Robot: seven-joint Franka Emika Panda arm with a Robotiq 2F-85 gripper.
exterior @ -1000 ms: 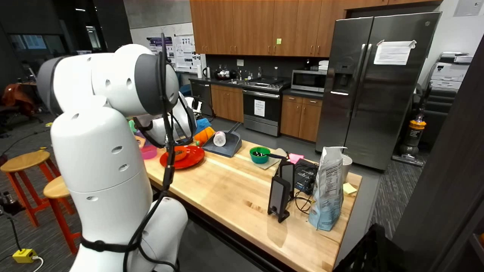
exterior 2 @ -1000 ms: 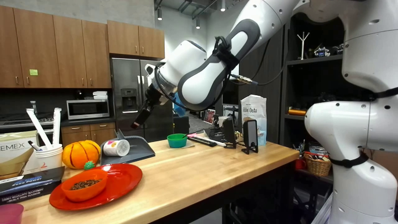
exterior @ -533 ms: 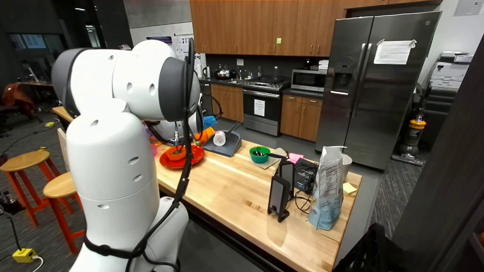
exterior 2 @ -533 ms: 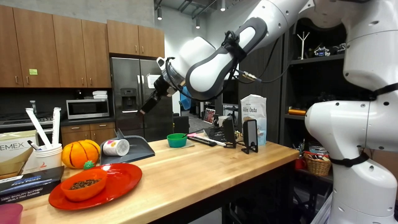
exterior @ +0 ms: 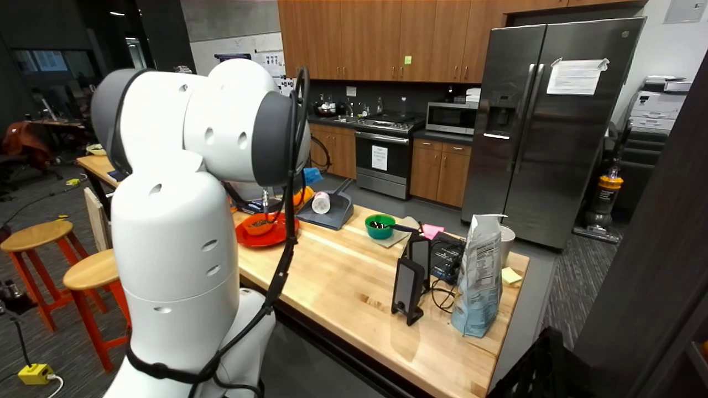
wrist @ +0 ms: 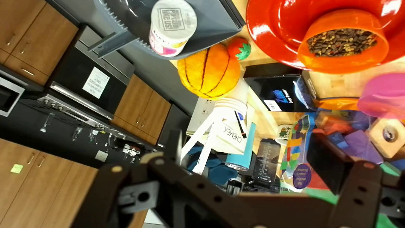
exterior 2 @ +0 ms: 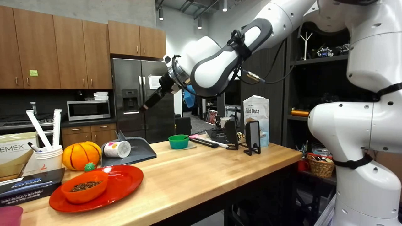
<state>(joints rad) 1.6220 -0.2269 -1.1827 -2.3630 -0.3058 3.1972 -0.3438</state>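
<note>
Evidently nothing in hand. Wrist view: the pincer spread wide, no object gripped. An exterior view shows it hung well above the table, touching nothing that I can make out.

Progress, judged from how things lie: no grasp made, no container lifted. Taking hold of anything is not yet done; any finished step, I cannot read from the layout.

Nearest things, order of closeness uncertain, all resting on the table: dark dustpan; orange pumpkin between that and a stack of white cups; red plate near all three.

Containers and contents:
- orange bowl, sitting on the red plate. Some dark brown bits inside, coffee beans perhaps, short of the rim.
- dustpan, with a white printed tub lying on its side in it. Contents hidden.
- white cups, nested. Two wrapped sticks and a marker lean in the top one.
- green bowl, farther along, well apart from the plate. Some dark contents, a dark handle reaching past the rim in an exterior view; cannot say what.
- oats bag, upright near two speakers. Fill level not visible.
- pink bowl, cut by the frame edge in an exterior view. Inside not readable.
</note>
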